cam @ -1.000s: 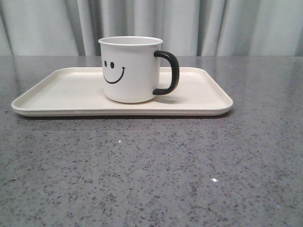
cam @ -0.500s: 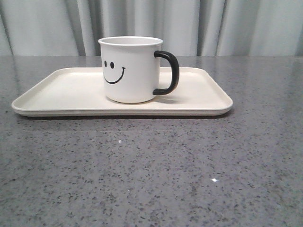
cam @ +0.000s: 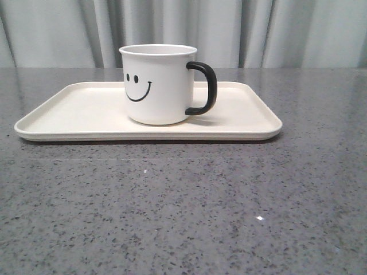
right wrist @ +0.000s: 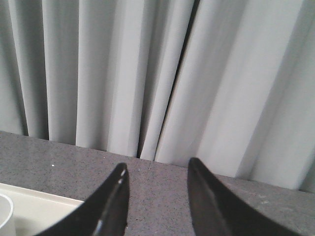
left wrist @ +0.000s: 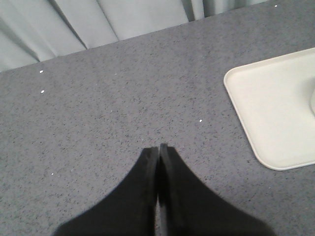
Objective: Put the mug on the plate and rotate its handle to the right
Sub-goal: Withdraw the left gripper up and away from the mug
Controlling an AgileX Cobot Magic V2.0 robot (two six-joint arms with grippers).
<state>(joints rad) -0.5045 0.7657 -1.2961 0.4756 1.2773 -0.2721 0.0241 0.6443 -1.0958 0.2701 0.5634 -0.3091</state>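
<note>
Nothing has shifted since the earlier front frames: the mug (cam: 156, 85) stands upright on the plate (cam: 74, 112), a little right of its middle, in the same spot as a second ago. Its smiley faces the camera and the handle (cam: 205, 89) points to the right, as before. The plate lies flat on the grey speckled surface (cam: 183, 206), with pale curtains (cam: 229, 28) behind.

Neither arm appears in the front view. The left gripper (left wrist: 158, 148) has its jaws pressed together, holding nothing, over bare surface beside one corner of the plate. The right gripper (right wrist: 157, 169) has its jaws spread apart and empty, aimed at the curtains; a plate corner and a sliver of the mug show at the edge of that view.
</note>
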